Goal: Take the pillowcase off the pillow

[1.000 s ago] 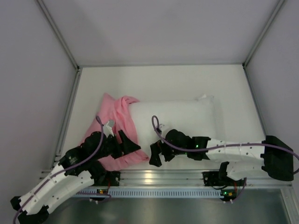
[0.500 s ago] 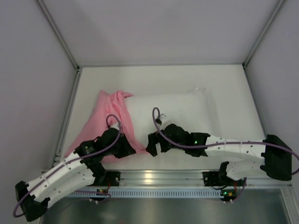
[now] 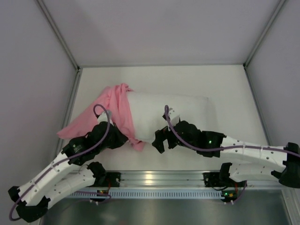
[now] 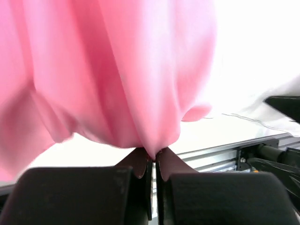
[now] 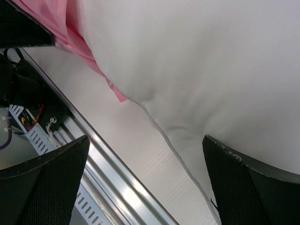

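in the middle of the counter (image 3: 225, 84) lies the white pillow (image 3: 173, 112), and only its left end is inside the pink pillowcase (image 3: 117, 105), which is bunched there and hangs out toward the left wall. the left end effector (image 4: 152, 161) is clamped together on a thin fold of this pink cloth. the right end effector (image 5: 145, 140) has its fingers wide apart, with the near seam of the pillow between them, so it holds nothing.

i think the main danger is that the pillow slides together with the cover, because nothing pins it down. the fold in the left jaws is also small, and a hard pull could make it slip out. the cloth may catch on the pillow corner too.

the metal rail (image 3: 154, 177) at the near edge is just beside both end effectors, and the left wall is near. the open room is at the far side and to the right.
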Action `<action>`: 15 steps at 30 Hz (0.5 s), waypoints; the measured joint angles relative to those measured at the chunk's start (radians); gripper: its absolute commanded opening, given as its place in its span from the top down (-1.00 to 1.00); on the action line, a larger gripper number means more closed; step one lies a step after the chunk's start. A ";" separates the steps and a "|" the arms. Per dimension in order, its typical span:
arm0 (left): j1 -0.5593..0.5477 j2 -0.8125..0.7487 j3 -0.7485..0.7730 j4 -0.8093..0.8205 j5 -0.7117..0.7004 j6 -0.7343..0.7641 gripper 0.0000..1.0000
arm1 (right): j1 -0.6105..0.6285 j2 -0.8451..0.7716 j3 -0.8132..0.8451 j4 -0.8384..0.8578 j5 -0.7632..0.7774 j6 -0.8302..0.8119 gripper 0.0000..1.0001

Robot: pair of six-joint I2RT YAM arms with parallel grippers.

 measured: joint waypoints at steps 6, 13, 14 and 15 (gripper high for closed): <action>0.000 0.031 0.141 -0.002 -0.037 0.073 -0.45 | 0.000 -0.053 0.000 -0.036 0.024 -0.041 -0.99; 0.000 0.143 0.044 0.047 -0.066 0.037 -0.79 | 0.000 -0.053 0.000 -0.066 0.026 -0.045 -0.99; 0.000 0.162 0.031 0.050 -0.071 0.035 -0.79 | 0.000 -0.051 0.002 -0.069 0.026 -0.047 -0.99; 0.000 0.185 0.020 0.054 -0.074 0.035 -0.79 | 0.000 -0.048 0.007 -0.073 0.026 -0.047 -0.99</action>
